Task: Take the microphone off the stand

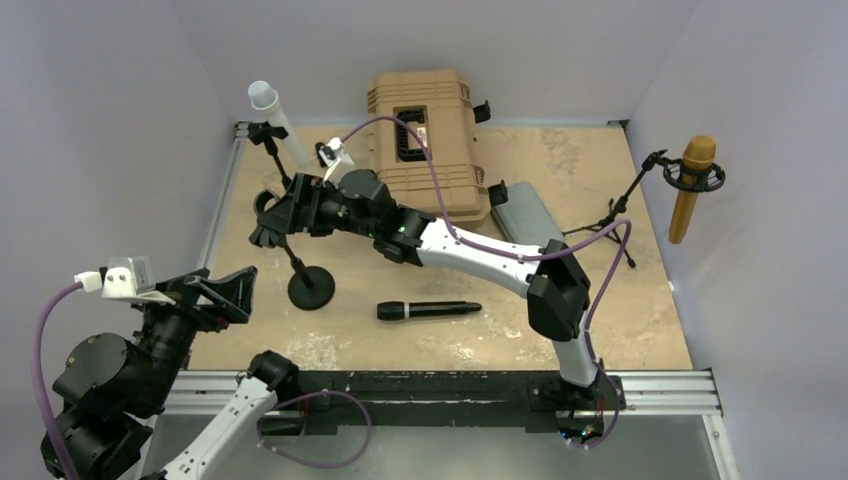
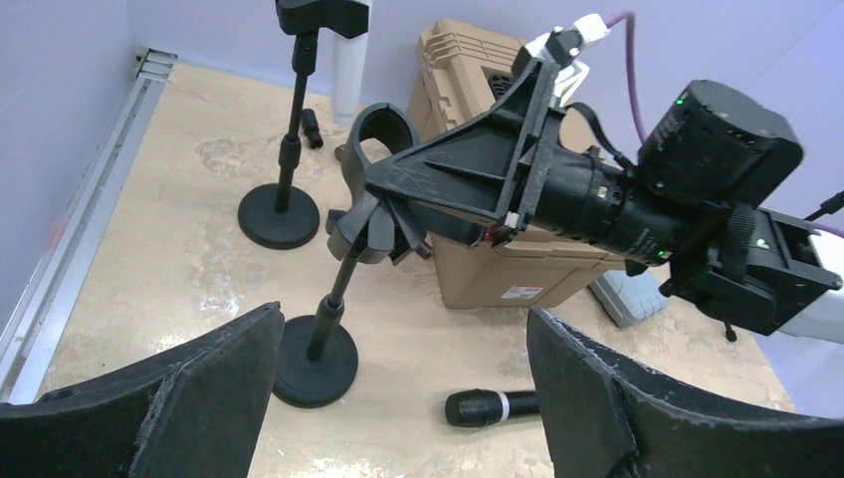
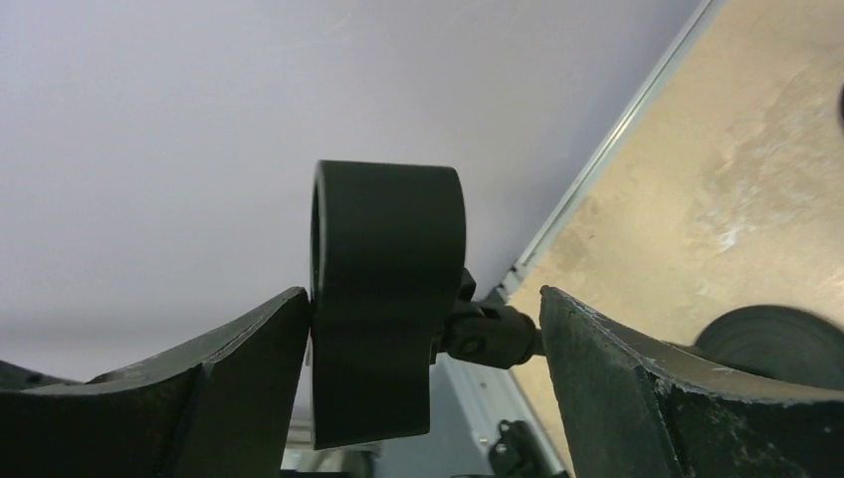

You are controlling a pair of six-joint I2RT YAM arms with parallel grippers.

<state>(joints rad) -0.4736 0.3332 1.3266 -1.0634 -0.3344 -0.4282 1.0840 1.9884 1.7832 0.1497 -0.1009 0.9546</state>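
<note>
On the worktop [image 1: 580, 160], top view:
- Round-based stand [image 1: 311, 288], its head inside the right claw [image 1: 268, 218].
- Black microphone [image 1: 430, 310], lying flat just right of the stand's base, touched by neither claw.
- Left claw [image 1: 225, 295], left of the base.
- Tan case [image 1: 425, 130], behind the stand, lid shut, contents unseen.

Left wrist view: left claw wide open and empty; no microphone on the stand's head.

Right wrist view: empty clip [image 3: 383, 299] between spread fingers, not clamped.

Judgement: removal looks done. Next, the right claw should clear the clip without tipping the stand.
</note>
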